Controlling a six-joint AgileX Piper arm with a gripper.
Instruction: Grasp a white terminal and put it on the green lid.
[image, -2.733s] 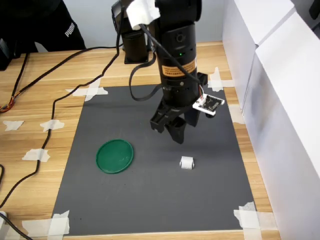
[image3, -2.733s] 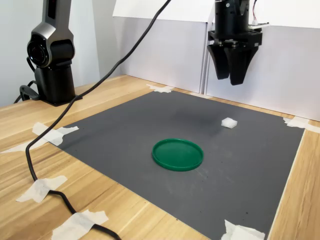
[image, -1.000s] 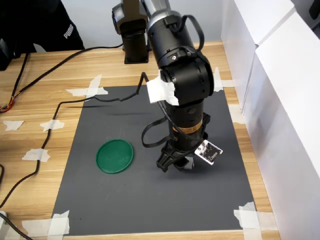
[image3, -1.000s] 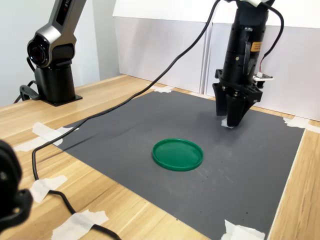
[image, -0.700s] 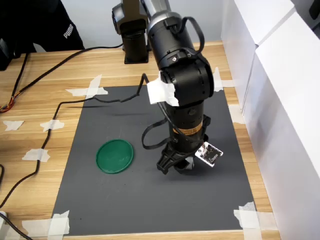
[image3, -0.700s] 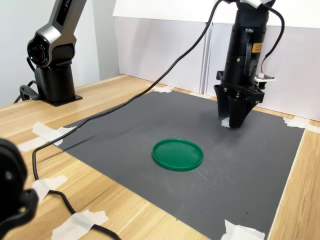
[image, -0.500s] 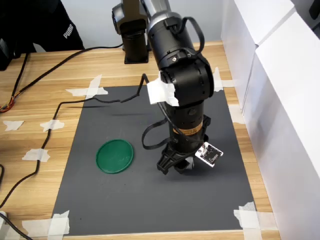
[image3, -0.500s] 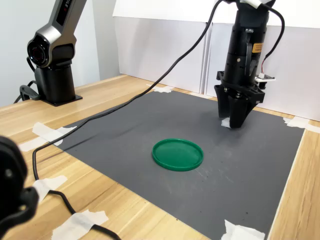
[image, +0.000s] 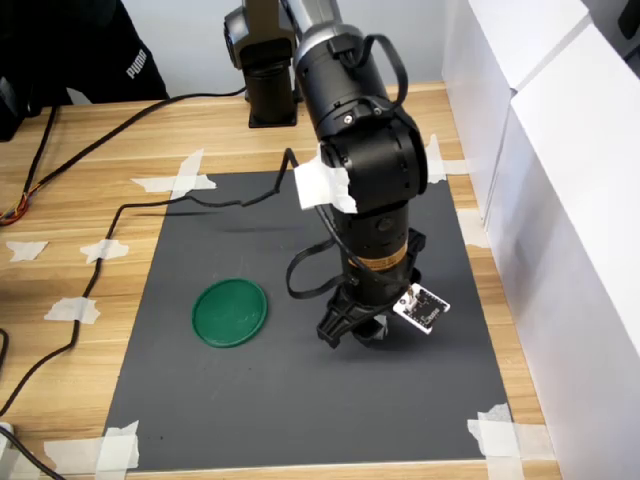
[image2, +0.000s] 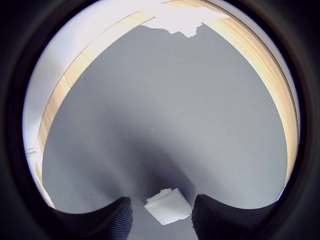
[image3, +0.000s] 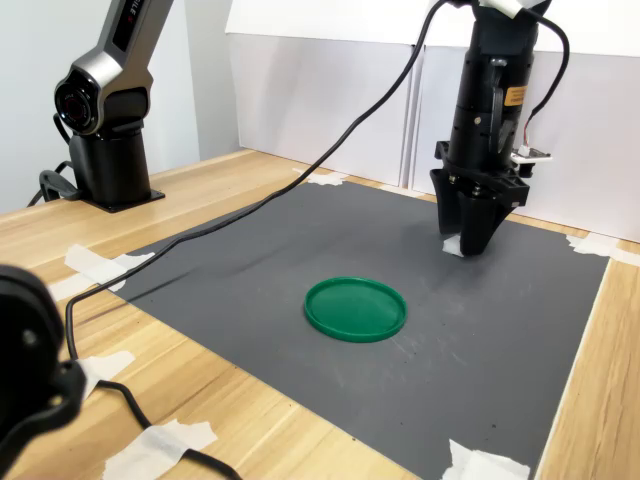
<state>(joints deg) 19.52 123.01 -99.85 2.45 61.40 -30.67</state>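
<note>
Pale wood is showing all around a dark grey mat (image: 250, 380) that is lying on the desk (image: 90, 210), its corners held down by torn white tape pieces (image: 497, 432), and white panels (image3: 330, 95) are standing along the far side in the second exterior view. Black cables (image: 120, 200) are trailing over the wood at the first exterior view's left.

Near the mat's right half in the first exterior view, the black arm (image: 360, 150) is pointing straight down, with its claw (image: 362, 335) reaching close to the mat. In the wrist view the white terminal (image2: 168, 205) is sitting between the two dark fingertips (image2: 114, 220), with a slim gap visible on each side, so the claw is looking released around it; whether the pads are touching it cannot be told. In the second exterior view only a white sliver of the terminal (image3: 451, 246) is peeking out beside the claw (image3: 472, 240).

An orange-yellow label (image3: 514, 95) on the arm is carrying print too small to read. White "PUMA" lettering (image: 139, 61) is showing on black clothing at the first exterior view's top left.

Well apart from the terminal, the green lid (image: 230, 312) is lying flat on the mat, toward the first exterior view's left.
</note>
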